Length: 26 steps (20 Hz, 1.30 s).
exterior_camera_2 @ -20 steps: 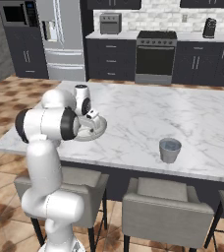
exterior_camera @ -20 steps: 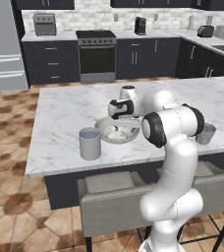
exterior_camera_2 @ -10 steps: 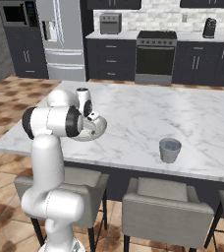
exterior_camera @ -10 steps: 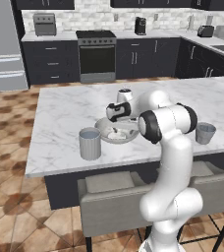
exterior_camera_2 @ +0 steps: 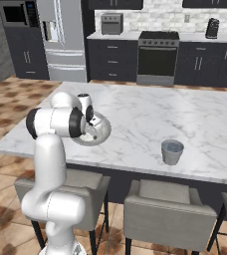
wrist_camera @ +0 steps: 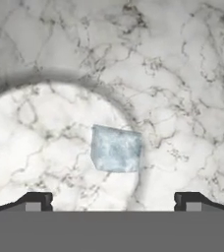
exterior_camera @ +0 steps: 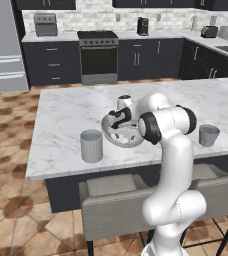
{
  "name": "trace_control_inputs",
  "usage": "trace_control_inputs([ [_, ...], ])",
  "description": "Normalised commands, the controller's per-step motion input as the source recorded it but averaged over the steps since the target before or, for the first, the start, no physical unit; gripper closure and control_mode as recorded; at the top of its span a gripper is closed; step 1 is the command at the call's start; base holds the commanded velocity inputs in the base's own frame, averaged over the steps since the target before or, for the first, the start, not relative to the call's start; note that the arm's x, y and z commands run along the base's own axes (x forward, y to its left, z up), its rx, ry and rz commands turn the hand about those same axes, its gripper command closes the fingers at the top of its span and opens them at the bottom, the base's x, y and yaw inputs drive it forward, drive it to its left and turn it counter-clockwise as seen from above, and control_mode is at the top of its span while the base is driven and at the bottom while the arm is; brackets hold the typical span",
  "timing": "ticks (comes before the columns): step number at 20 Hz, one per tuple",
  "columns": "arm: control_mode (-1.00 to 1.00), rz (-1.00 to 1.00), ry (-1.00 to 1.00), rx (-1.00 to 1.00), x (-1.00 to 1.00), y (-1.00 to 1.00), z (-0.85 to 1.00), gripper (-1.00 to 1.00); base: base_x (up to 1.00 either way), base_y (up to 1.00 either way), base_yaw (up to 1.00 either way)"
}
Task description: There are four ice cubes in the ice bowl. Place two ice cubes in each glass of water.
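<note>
Gripper [wrist_camera: 114,199] spread wide, empty, over 1 ice cube [wrist_camera: 116,148] in the ice bowl [exterior_camera: 117,138]; 2 glasses [exterior_camera: 91,146] [exterior_camera: 208,135] flank it on the worktop [exterior_camera: 71,110].

Arm bent forward, fingers [wrist_camera: 40,199] spread wide

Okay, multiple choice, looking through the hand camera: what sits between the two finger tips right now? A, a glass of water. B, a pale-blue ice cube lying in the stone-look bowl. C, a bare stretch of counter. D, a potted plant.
B: the hand view shows one ice cube lying on the ice bowl floor near its rim, centred between the open tool tips, which do not touch it.
</note>
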Motion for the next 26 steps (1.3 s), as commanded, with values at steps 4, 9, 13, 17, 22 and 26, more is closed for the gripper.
trace_control_inputs([
  [4,-1.0,-0.03,0.0,0.0,0.27,-0.02,-0.07,-1.0,0.0,0.0,0.0],
  [9,-1.0,-0.04,0.0,0.0,0.17,-0.09,-0.04,-1.0,0.0,0.0,0.0],
  [13,-1.0,-0.05,0.0,0.0,0.01,-0.15,-0.18,-1.0,0.0,0.0,0.0],
  [17,-1.0,-0.05,0.0,0.0,0.06,-0.09,-0.22,-1.0,0.0,0.0,0.0],
  [22,-1.0,-0.07,0.0,0.0,0.02,-0.14,-0.2,-1.0,0.0,0.0,0.0],
  [26,-1.0,-0.15,0.0,0.0,0.0,-0.26,-0.18,-1.0,0.0,0.0,0.0],
])
